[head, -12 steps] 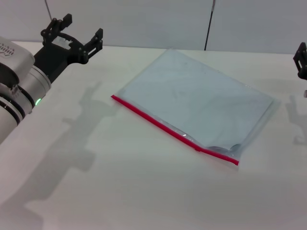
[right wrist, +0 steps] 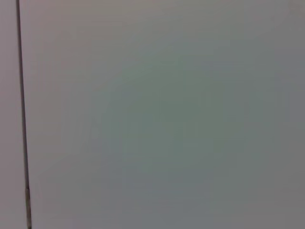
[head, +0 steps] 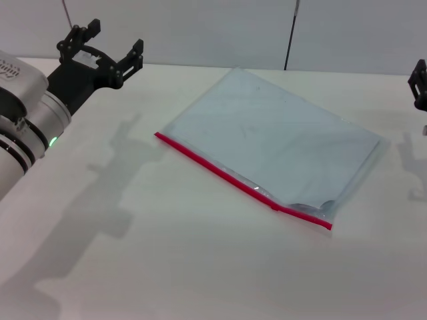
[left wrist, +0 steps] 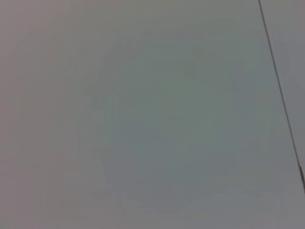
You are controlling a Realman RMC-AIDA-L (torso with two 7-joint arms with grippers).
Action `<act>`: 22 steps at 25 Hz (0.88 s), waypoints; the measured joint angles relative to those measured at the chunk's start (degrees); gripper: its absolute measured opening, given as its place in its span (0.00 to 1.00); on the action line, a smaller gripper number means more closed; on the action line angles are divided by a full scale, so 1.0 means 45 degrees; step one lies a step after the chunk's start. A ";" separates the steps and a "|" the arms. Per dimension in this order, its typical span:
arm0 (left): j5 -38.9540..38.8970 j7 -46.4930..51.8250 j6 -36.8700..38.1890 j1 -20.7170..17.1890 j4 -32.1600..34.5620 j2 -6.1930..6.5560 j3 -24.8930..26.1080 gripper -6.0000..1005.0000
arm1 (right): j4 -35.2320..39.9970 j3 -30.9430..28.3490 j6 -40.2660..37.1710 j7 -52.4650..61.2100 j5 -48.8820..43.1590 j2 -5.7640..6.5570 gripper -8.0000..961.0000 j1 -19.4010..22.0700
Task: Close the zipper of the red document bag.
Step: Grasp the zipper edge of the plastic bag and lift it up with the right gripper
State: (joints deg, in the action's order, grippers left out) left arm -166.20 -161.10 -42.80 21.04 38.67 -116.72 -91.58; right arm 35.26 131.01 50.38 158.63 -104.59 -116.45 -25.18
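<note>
On the white table [head: 200,267], seen from the head camera, the red document bag [head: 273,140] lies flat and askew, its zipper [head: 240,180] along the near long edge, a small slider [head: 275,207] toward its right end. Left gripper [head: 107,47] hovers far left, well apart from the bag, fingers spread. Right gripper [head: 419,83] sits at the right edge; whether it is spread or closed cannot be told. Both wrist views show only a blank wall.
</note>
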 joint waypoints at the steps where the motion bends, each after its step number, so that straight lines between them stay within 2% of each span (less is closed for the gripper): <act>1: 0.0000 0.0000 0.0000 0.0004 0.0000 0.0000 0.0000 0.85 | -0.0002 -0.0004 -0.0005 0.0001 0.0001 0.0000 0.76 -0.0003; 22: 0.0000 0.0020 0.0030 0.0073 -0.0012 0.0000 0.0000 0.85 | -0.0003 0.0009 -0.0024 0.0002 0.0000 -0.0014 0.76 -0.0030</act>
State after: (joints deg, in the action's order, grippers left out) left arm -166.20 -161.01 -42.67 21.36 38.62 -116.72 -91.58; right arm 35.24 131.05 50.27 158.64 -104.59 -116.52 -25.31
